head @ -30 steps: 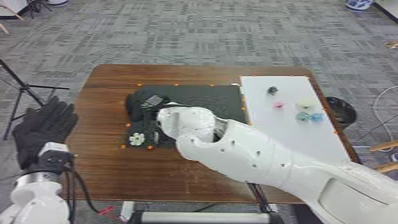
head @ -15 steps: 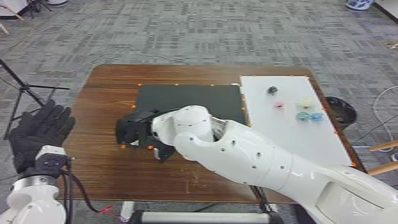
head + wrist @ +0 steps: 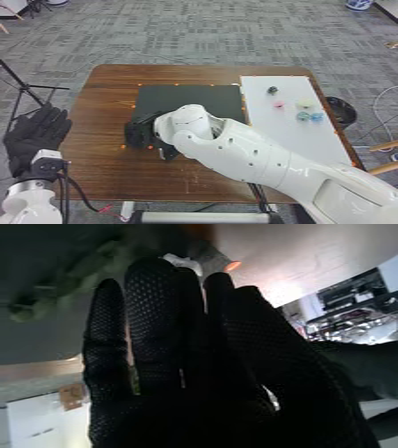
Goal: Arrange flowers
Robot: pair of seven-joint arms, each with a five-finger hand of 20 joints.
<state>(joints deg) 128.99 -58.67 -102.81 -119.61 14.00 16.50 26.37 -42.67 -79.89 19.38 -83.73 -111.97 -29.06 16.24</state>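
Head view shows you the right robot hand (image 3: 142,134) at the dark mat's (image 3: 191,97) near left corner; its fingers are partly curled. Right wrist view has a white flower (image 3: 181,262) by the fingertips, contact unclear. Your left robot hand (image 3: 37,134) is open beside the counter (image 3: 107,180). Pink (image 3: 279,104), pale (image 3: 305,105) and blue flowers (image 3: 303,116) sit on the white board (image 3: 306,142).

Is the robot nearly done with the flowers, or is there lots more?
Maybe partly done: a green leafy piece lies on the dark mat. The right hand is there, a white bit by its fingertips; I can't tell if it's held. The pink bloom, pale bloom and blue blooms on the white board look left to do.
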